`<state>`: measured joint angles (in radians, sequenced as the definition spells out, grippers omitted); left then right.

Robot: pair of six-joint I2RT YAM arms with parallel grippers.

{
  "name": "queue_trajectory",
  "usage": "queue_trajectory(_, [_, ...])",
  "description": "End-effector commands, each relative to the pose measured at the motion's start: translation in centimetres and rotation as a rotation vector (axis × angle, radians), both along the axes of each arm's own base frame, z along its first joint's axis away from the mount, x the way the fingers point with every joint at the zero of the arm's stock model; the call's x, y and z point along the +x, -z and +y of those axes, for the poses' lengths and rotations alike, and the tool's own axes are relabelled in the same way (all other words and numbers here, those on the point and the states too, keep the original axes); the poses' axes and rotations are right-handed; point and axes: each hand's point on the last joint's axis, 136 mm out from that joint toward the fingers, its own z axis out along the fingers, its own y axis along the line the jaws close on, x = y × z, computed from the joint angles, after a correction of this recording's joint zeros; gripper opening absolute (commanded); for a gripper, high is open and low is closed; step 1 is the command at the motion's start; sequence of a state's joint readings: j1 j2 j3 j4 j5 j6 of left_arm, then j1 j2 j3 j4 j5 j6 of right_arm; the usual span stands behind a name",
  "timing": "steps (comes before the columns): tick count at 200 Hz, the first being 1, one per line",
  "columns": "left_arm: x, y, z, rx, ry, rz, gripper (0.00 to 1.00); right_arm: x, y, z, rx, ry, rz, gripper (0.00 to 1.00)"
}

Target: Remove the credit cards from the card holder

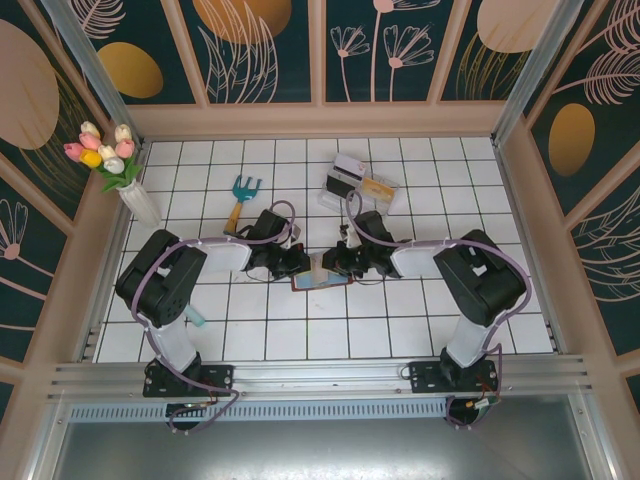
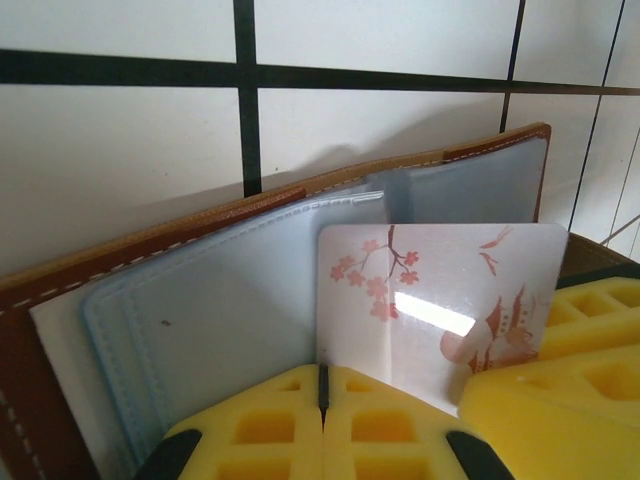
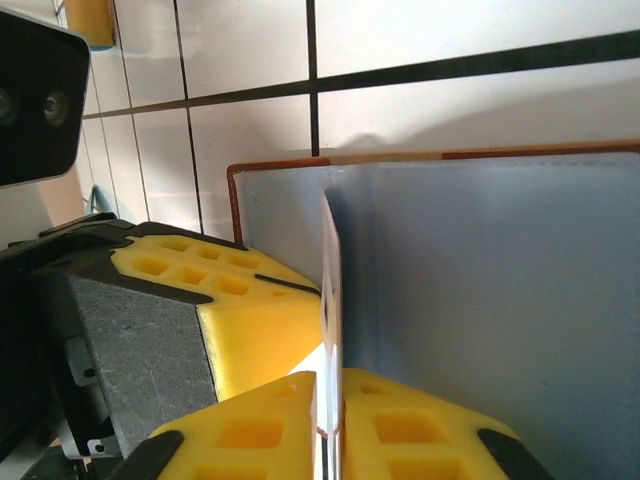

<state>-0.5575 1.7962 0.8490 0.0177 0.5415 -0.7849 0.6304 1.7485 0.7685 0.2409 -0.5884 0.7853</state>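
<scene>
Open card holder (image 2: pixel 200 310), reddish-brown cover flat on the white tiled table (image 1: pixel 480 300), blue-grey pocket leaves raised; seen from above it lies near the middle of the table (image 1: pixel 320 281), directly between the two arms. One credit card (image 2: pixel 440 300), pale with a pink blossom print, stands partly out of a pocket, its upper edge near the cover's far rim. The right gripper (image 3: pixel 330 390) is closing on this card, whose thin edge runs up between the two yellow pads; the grip sits at the card's exposed end, presumably so that it can be drawn along the pocket rather than bent. The left gripper (image 2: pixel 322 385) has its pads pressed together just beside the card's lower corner, over the pocket leaves; it appears placed to steady the holder against the pull, though whether it pinches a leaf cannot be told. Count at the holder: one card holder, one card visible, two grippers, several pocket leaves whose contents are hidden. Further out, well apart from the work: one teal-headed garden fork (image 1: pixel 241 197), one clear plastic box (image 1: pixel 385 203) holding a dark piece and a yellowish piece too small to identify, and one white vase (image 1: pixel 138 202) of tulips (image 1: pixel 102 148) at the far left corner.
</scene>
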Motion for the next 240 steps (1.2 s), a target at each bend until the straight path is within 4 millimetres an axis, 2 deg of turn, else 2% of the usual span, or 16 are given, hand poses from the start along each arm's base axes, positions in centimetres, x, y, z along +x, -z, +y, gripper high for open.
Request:
queue_trajectory(1, [-0.4, 1.3, 0.6, 0.06, 0.01, 0.02, 0.01, 0.5, -0.3, 0.5, -0.021, -0.009, -0.028, 0.11])
queue_trajectory(25, [0.8, -0.2, 0.3, 0.044, -0.014, -0.03, 0.06, 1.0, -1.1, 0.0, -0.053, 0.005, -0.062, 0.0])
queue_trajectory(52, [3.3, -4.1, -1.4, -0.021, -0.011, -0.131, 0.2, 1.3, -3.0, -1.2, -0.096, 0.0, -0.133, 0.0])
queue_trajectory(62, [3.6, -4.6, -1.4, -0.023, -0.014, -0.143, 0.26, 1.3, -3.6, -1.8, -0.104, 0.001, -0.151, 0.0])
queue_trajectory(66, [4.4, -5.8, -2.0, -0.042, -0.011, -0.174, 0.29, 1.3, -4.0, -2.0, -0.105, 0.001, -0.16, 0.0])
queue_trajectory(79, [5.3, -7.5, -2.3, -0.057, -0.011, -0.225, 0.36, 1.5, -5.2, -2.8, -0.103, 0.006, -0.193, 0.0])
queue_trajectory(106, [7.1, -10.8, -2.6, -0.094, 0.001, -0.322, 0.44, 2.0, -8.8, -3.9, -0.047, 0.005, -0.288, 0.0])
queue_trajectory(109, [7.3, -12.1, -2.5, -0.11, -0.004, -0.35, 0.46, 1.9, -9.3, -3.9, -0.039, 0.002, -0.3, 0.0])
queue_trajectory(113, [7.5, -12.7, -2.4, -0.12, -0.008, -0.364, 0.49, 1.8, -10.0, -3.8, -0.025, -0.005, -0.318, 0.0])
queue_trajectory(118, [7.9, -13.5, -2.3, -0.134, -0.015, -0.379, 0.51, 2.7, -10.8, -4.7, -0.014, 0.021, -0.341, 0.0])
queue_trajectory(134, [9.2, -15.4, -1.1, -0.185, -0.055, -0.416, 0.58, 3.6, -13.4, -5.6, 0.026, 0.036, -0.414, 0.0])
queue_trajectory(159, [10.8, -18.3, 0.2, -0.257, -0.092, -0.483, 0.81, 5.2, -17.1, -6.2, 0.079, 0.039, -0.509, 0.0])
queue_trajectory(188, [11.1, -21.3, 0.2, -0.344, -0.071, -0.559, 0.94, 6.6, -21.5, -5.3, 0.169, -0.018, -0.602, 0.0])
queue_trajectory(209, [10.7, -23.8, -0.6, -0.439, -0.032, -0.601, 0.96, 7.2, -24.2, -4.3, 0.245, -0.07, -0.64, 0.0])
queue_trajectory(240, [9.6, -27.2, -1.8, -0.61, 0.032, -0.623, 0.94, 7.5, -26.7, -3.0, 0.342, -0.14, -0.65, 0.0])
